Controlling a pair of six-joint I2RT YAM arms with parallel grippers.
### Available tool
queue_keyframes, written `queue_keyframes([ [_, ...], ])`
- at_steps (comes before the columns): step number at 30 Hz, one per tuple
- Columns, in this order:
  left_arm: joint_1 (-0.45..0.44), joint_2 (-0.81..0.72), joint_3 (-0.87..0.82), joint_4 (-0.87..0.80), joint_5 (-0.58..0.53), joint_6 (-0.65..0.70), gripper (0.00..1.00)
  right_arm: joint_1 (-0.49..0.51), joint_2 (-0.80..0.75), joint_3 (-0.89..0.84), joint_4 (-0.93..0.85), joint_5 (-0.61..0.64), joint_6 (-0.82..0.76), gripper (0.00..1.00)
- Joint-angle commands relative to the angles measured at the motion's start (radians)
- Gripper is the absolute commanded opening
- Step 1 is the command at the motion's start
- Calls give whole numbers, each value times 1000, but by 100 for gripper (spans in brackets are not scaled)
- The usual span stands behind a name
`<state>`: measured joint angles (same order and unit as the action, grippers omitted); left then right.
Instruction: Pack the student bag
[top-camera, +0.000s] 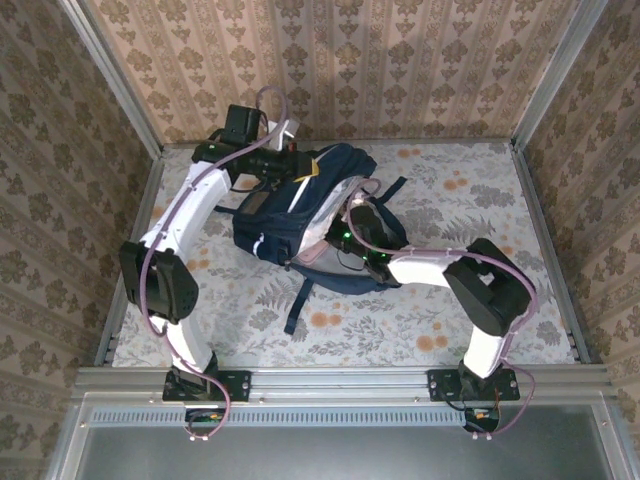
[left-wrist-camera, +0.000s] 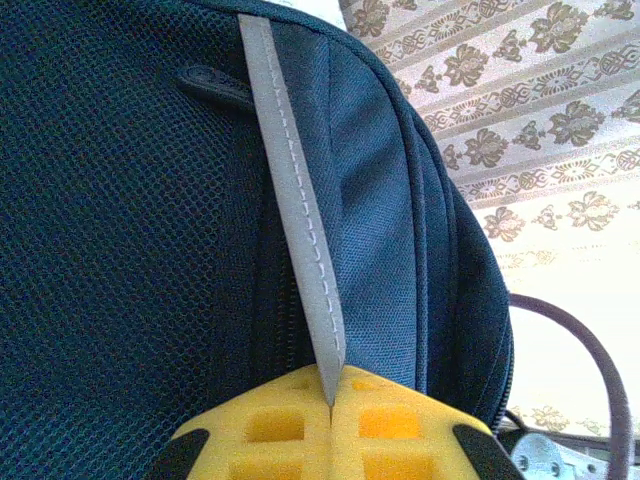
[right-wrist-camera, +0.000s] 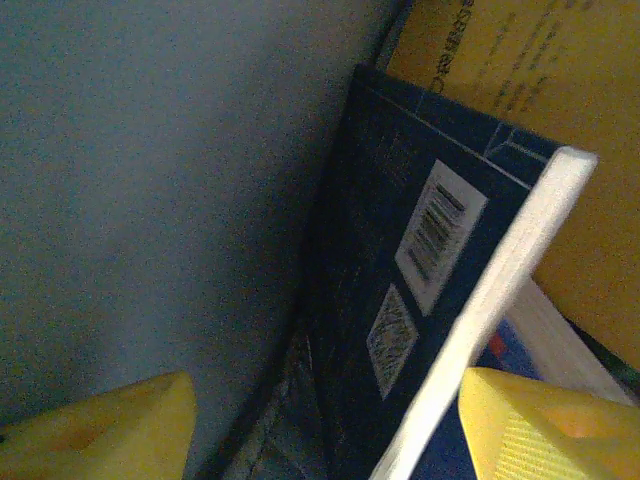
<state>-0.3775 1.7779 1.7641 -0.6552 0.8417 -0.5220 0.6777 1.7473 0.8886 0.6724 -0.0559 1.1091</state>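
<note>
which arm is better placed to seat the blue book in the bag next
Right. The right gripper is inside the student bag, open, with the blue book between its fingers. The left gripper is shut on the bag's grey strip, likely holding it steady.

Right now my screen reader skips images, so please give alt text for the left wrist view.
The left claw is shut on a grey stitched stripe of the navy student bag; patterned wallpaper shows at the upper right.
</note>
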Motion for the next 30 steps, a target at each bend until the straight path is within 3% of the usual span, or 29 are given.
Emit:
queue_keyframes([
  [1,15,-67,-18,124,45,-29,0,-20,-84,-60,-77,1,-45,71],
  [11,13,-75,-131,225,65,-82,0,-76,-423,-195,-448,77,-149,63],
  [20,-59,-36,-260,334,59,-123,0,-82,-692,-106,-906,265,-364,55],
  [27,-114,14,-314,376,44,-129,0,-86,-657,74,-1146,182,-370,53],
  [30,-141,46,-331,398,41,-136,0,-86,-600,151,-1249,166,-286,51],
])
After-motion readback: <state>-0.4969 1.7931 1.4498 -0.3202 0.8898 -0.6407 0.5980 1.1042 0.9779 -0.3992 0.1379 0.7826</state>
